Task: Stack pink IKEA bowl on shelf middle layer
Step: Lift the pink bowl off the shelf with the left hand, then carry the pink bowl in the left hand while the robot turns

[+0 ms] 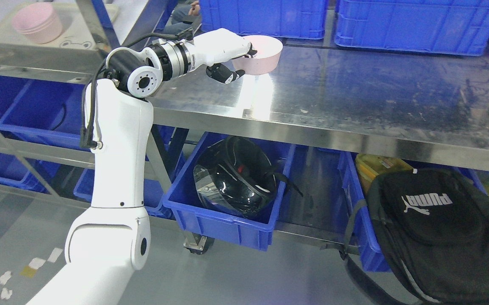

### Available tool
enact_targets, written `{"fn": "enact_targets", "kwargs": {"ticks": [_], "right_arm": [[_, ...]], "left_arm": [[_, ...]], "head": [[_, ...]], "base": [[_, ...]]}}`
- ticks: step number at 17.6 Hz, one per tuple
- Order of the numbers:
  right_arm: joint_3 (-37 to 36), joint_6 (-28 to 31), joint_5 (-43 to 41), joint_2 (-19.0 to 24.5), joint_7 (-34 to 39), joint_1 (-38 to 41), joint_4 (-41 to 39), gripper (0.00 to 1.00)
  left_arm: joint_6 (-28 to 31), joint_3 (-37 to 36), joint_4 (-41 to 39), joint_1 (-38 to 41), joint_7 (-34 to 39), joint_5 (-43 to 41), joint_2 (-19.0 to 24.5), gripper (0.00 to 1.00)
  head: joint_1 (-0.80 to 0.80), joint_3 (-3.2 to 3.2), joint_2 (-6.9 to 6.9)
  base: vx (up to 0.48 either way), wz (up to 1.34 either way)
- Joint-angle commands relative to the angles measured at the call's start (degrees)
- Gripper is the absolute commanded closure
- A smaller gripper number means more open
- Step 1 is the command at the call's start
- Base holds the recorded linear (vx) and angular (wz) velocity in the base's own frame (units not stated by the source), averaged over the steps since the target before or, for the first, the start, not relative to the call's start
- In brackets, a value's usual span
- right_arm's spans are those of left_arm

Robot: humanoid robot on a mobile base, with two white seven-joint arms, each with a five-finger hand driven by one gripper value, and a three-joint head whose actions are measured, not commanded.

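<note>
The place looked like a storeroom or industrial workshop doubling as a robot test area. A stainless-steel shelf rack (354,110) with scuffed metal layers filled the view, and blue plastic storage crates (223,220) sat along its levels, more of them lined up at the back (413,25). One crate held a black motorcycle helmet (236,178), and a black backpack (439,228) leaned by the lower layer. The floor (24,220) was smooth grey, with bits of tape (37,263) stuck to it.
</note>
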Motion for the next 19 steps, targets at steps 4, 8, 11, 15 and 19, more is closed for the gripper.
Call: {"fn": "enact_targets", "kwargs": {"ticks": [4, 8, 11, 15, 19], "right_arm": [[0.00, 0.04, 0.00, -1.00, 0.05, 1.31, -1.00, 0.00], [0.00, 0.04, 0.00, -1.00, 0.05, 1.31, -1.00, 0.00], [0.00, 0.04, 0.00, -1.00, 0.05, 1.31, -1.00, 0.00], [0.00, 0.04, 0.00, -1.00, 0.05, 1.31, -1.00, 0.00], [0.00, 0.04, 0.00, -1.00, 0.05, 1.31, -1.00, 0.00]], "left_arm": [[-0.85, 2.75, -6.42, 0.86, -0.03, 4.22, 1.00, 0.97], [-0.94, 2.58, -7.56, 0.95, -0.03, 4.48, 1.00, 0.97], [-2.60, 0.74, -9.58, 3.65, 0.06, 8.87, 1.00, 0.97], [-5.24, -0.24, -10.55, 7.79, 0.67, 9.23, 1.00, 0.97], [-8.32, -3.65, -11.07, 8.24, 0.33, 13.78, 1.00, 0.97]], "head": [[0.00, 0.00, 0.00], [0.00, 0.00, 0.00], [0.00, 0.00, 0.00], [0.00, 0.00, 0.00], [0.00, 0.00, 0.02]], "base": [[0.037, 0.59], [0.070, 0.83], [0.089, 0.98], [0.119, 1.31], [0.155, 1.30]]}}
